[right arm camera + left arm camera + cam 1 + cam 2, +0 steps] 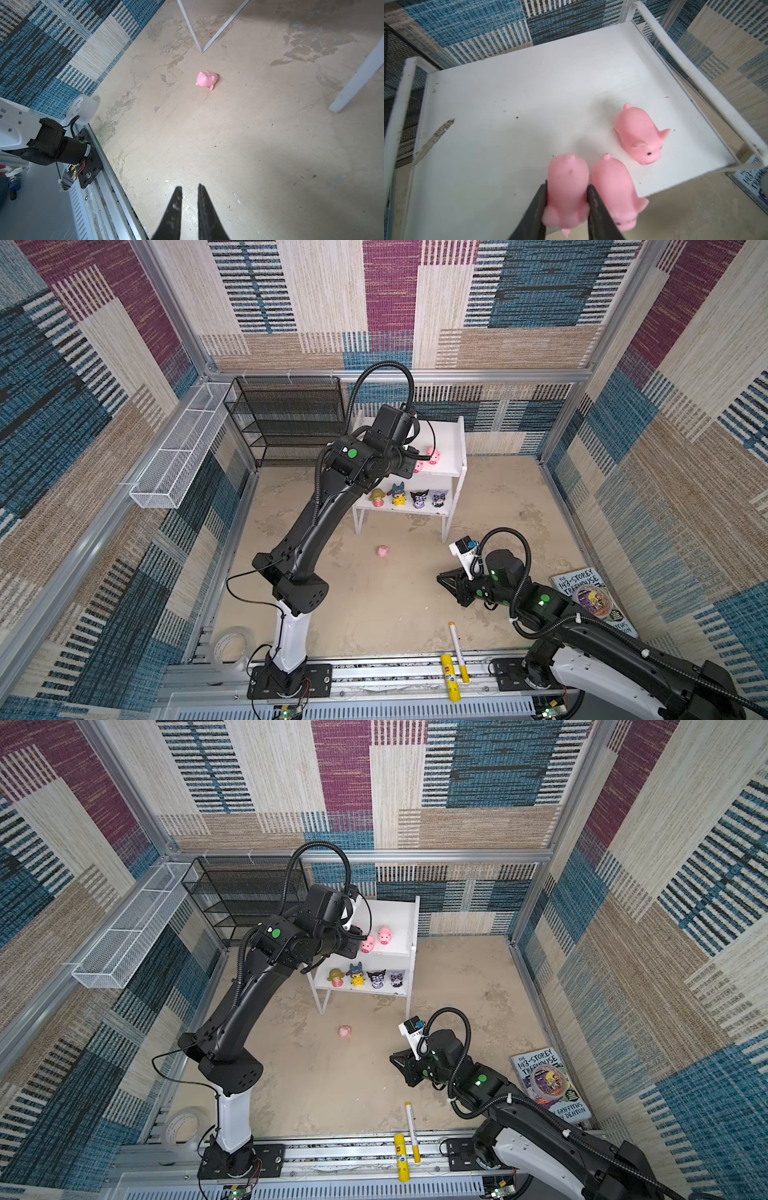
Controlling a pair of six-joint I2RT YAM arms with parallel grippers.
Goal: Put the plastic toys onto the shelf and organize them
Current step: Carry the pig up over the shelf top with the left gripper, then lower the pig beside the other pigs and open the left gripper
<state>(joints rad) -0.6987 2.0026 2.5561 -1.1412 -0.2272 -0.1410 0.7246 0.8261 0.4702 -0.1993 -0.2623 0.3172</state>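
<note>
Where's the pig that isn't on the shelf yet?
The loose pig lies on the tabletop in both top views, in front of the shelf, ahead of the right gripper.

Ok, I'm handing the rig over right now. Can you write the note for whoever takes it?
Left gripper: shut on a pink pig at the front edge of the shelf's top board, not yet released.
Right gripper: partly open, empty, above the table.
Done: two pigs stand on the top board. On the lower board are the doll, yellow figure and both black-and-purple figures.
Left: release this pig, then fetch the last pig, lying on the table in front of the shelf.
</note>
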